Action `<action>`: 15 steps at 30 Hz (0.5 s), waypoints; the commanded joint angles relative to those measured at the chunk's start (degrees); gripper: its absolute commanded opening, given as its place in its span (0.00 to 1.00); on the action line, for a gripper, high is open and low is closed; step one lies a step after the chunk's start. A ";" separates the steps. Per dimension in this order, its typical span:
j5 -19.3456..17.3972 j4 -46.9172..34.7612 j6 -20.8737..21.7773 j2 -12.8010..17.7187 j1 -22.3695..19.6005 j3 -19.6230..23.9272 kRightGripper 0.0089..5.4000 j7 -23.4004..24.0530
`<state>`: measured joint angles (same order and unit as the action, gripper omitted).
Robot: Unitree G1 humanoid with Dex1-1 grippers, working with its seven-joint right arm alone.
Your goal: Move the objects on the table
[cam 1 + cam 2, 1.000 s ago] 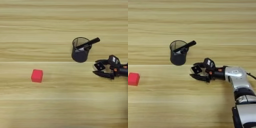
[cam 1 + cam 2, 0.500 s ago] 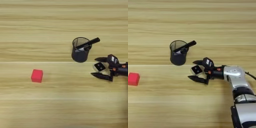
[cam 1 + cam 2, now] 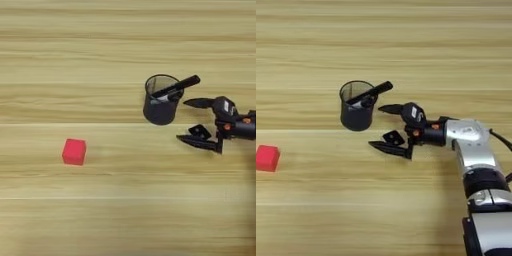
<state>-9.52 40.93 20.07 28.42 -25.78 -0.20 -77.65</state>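
Just right of pen cup (image 3: 357, 111), spread gripper (image 3: 382, 127).

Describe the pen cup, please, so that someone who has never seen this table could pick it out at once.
On the light wooden table, look right of centre, just left of the open right gripper. There stands the pen cup, a black mesh cylinder, upright, with a black marker leaning out over its rim. The red cube is low, solid and far off left.
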 commanded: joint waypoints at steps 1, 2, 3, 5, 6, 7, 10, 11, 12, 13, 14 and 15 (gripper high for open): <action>-3.50 -10.77 -3.53 2.53 -0.69 1.30 0.99 0.45; -4.14 -13.34 -4.53 2.75 0.18 1.17 0.99 -0.02; -4.68 -15.88 -5.37 3.03 1.13 0.97 0.99 -0.49; -5.50 -20.36 -7.02 3.49 2.85 0.80 0.99 -1.08; -5.79 -21.96 -7.70 3.64 3.44 0.81 0.99 -1.21; -6.04 -23.56 -8.37 3.83 4.00 0.85 0.99 -1.24; -6.56 -27.44 -9.99 4.36 5.30 0.96 0.99 -1.14; -6.63 -28.09 -10.26 4.52 5.55 0.94 0.99 -1.13; -6.73 -28.61 -10.54 4.66 5.79 0.95 0.99 -1.15; -6.85 -29.12 -10.83 4.82 6.02 0.97 0.99 -1.17; -6.92 -29.50 -11.08 4.93 6.17 0.99 0.99 -1.16; -6.97 -29.93 -11.28 5.05 6.36 0.97 0.99 -1.21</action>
<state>-15.06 14.24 9.14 31.12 -16.88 -0.50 -80.61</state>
